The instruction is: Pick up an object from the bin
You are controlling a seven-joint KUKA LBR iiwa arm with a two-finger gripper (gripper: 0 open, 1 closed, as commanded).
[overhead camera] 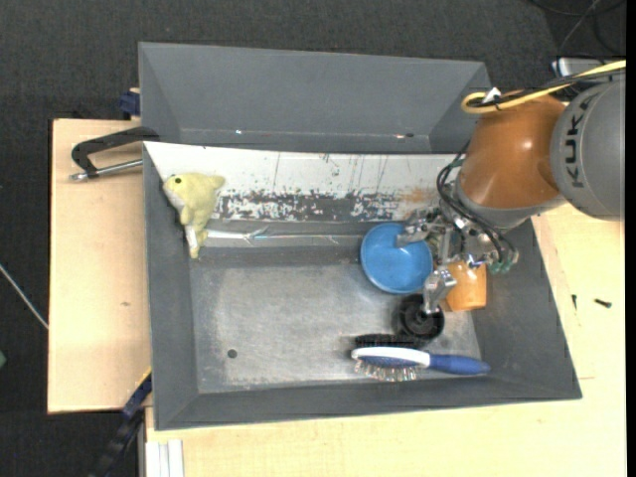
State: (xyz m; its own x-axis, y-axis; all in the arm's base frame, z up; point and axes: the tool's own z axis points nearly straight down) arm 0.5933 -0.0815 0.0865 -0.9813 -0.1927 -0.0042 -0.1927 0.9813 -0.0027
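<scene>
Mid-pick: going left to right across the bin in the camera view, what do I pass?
Yellow plush toy → blue round dish → orange block. The black round piece and the blue-handled brush overlap the dish's span, so they are left out.

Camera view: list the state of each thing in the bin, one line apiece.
Yellow plush toy: leaning on back wall, left corner.
Blue round dish: lying by back wall, right of middle.
Brush: lying flat by front wall, blue handle pointing right.
Black round thing: on the floor between dish and brush.
Gripper: low in the bin, over the blue dish's right edge and the orange block.
</scene>
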